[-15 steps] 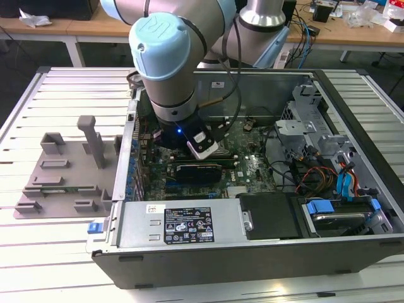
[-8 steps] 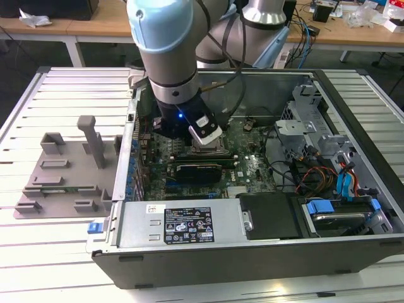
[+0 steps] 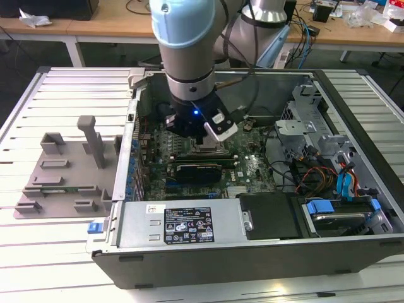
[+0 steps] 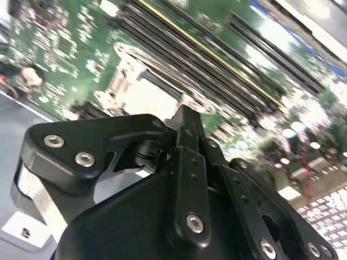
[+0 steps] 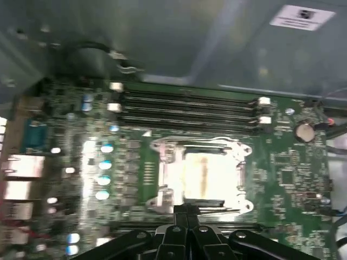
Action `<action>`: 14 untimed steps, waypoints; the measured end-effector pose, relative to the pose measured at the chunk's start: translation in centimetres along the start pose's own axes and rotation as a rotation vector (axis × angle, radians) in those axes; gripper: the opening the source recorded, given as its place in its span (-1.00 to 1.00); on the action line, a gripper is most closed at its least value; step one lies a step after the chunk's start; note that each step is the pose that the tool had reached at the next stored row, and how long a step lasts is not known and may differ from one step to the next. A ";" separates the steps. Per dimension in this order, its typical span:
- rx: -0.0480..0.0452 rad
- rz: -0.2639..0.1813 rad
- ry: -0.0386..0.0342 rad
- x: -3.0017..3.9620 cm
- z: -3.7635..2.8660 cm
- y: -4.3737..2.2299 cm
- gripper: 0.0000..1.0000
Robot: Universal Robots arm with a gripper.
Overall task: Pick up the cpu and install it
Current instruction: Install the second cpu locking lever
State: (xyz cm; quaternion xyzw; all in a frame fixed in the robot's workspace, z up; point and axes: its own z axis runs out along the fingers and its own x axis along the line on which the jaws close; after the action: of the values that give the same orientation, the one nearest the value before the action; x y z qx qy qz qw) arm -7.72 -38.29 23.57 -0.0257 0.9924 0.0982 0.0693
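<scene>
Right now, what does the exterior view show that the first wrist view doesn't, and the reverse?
Exterior view: the grey plastic tray on the slatted table, the arm, and the drive bays with blue latches. First wrist view: the socket seen closely, bright and reflective, with the gripper at its edge. Both: the green motherboard and memory slots.

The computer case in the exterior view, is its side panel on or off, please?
Off. The computer case lies on its side with the motherboard exposed, and the pincer reaches inside.

An open PC case is lying on a slatted table, with a grey tray sitting beside it and a cluttered desk behind.
</scene>
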 end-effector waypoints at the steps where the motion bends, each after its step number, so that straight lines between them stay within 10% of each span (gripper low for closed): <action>1: 0.0001 0.001 0.0012 -0.98 0.32 0.13 -0.79; 7: 0.0434 -0.001 0.0247 -2.31 1.24 1.66 -0.79; 9: 0.0713 -0.003 0.0362 -2.52 1.39 2.04 -0.79; 11: 0.1302 -0.007 0.0574 -2.69 1.58 2.84 -0.79; 14: 0.1335 -0.007 0.0578 -2.74 1.58 3.46 -0.79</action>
State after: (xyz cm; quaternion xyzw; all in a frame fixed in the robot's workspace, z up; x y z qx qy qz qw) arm -5.03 -34.48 23.08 -0.0273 0.9983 0.0307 0.0425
